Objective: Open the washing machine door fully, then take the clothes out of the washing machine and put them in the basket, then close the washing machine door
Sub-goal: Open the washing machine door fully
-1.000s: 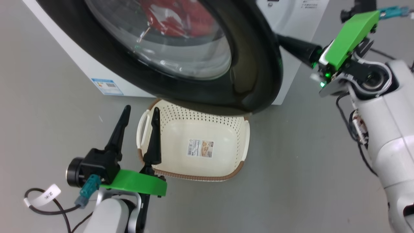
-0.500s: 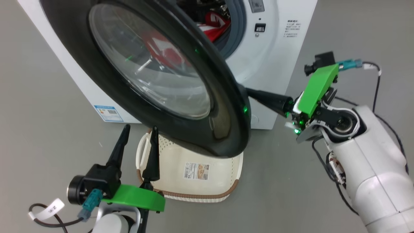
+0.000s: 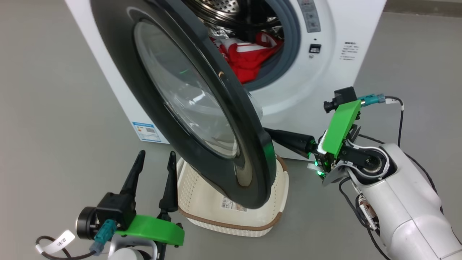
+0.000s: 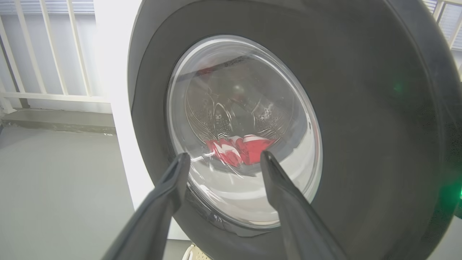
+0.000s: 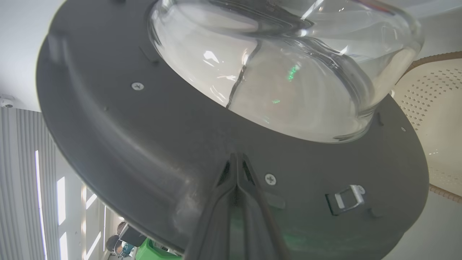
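The washing machine (image 3: pixel 335 83) stands white at the back. The washing machine door (image 3: pixel 202 119) hangs partly open, its black rim above the basket (image 3: pixel 278 195), which sits on the floor. Red and white clothes (image 3: pixel 249 59) lie in the steel drum and show through the glass (image 4: pixel 240 148). My right gripper (image 3: pixel 274 135) is shut, empty, its tips (image 5: pixel 236 159) against the door's dark inner face (image 5: pixel 144 144) just below the glass bowl (image 5: pixel 281 72). My left gripper (image 3: pixel 156 155) stands open and empty in front of the door's outer side (image 4: pixel 224 157), left of the basket.
A blue label (image 3: pixel 146 131) sits low on the machine's front, and a latch slot (image 3: pixel 315 48) is right of the drum opening. A white railing (image 4: pixel 47 54) lines the wall to the left. Grey floor (image 3: pixel 54 108) spreads on both sides. The door's latch hook (image 5: pixel 346 196) sits near my right fingers.
The head camera has shifted. The door has swung wider, uncovering the drum opening and the clothes. My shut right gripper has stayed on the door's inner side; the left gripper has moved a little.
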Controlling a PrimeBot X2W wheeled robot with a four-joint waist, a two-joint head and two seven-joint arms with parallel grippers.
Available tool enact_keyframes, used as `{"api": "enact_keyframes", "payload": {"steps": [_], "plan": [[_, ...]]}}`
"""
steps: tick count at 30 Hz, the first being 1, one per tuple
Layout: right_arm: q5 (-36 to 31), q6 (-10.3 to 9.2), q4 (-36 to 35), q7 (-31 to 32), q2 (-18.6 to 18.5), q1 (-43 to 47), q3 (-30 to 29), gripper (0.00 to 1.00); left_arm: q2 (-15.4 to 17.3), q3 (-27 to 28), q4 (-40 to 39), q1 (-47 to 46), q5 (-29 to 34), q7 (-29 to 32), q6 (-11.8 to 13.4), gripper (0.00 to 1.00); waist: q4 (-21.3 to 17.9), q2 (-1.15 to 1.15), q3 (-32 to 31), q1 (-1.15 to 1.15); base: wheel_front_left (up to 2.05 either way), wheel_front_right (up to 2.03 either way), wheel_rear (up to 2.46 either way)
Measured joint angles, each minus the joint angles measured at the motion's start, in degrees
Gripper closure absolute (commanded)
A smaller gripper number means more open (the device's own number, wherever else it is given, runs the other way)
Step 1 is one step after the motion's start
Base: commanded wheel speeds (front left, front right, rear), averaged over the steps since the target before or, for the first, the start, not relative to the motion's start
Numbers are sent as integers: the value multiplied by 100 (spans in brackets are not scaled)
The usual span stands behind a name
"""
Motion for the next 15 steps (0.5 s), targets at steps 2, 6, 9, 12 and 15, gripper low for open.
{"api": "enact_keyframes", "payload": {"steps": [2,6,9,12,15], "plan": [[33,0,-64,1,0,66,46,100,10,-5,-7,2,-1,9,2,0,92,0,-34,0,0,0,0],[114,0,-144,18,4,142,181,100,22,-18,-46,81,-3,16,14,0,283,0,-95,0,0,0,0],[158,0,-198,24,8,213,265,100,53,-24,-51,131,-9,41,48,0,420,0,-141,0,0,0,0],[257,0,-256,24,10,290,381,100,62,-30,-69,131,-9,60,49,0,546,0,-192,0,0,0,0],[360,0,-290,24,11,343,485,100,64,-38,-85,136,-22,69,54,0,662,0,-243,0,0,0,0]]}}
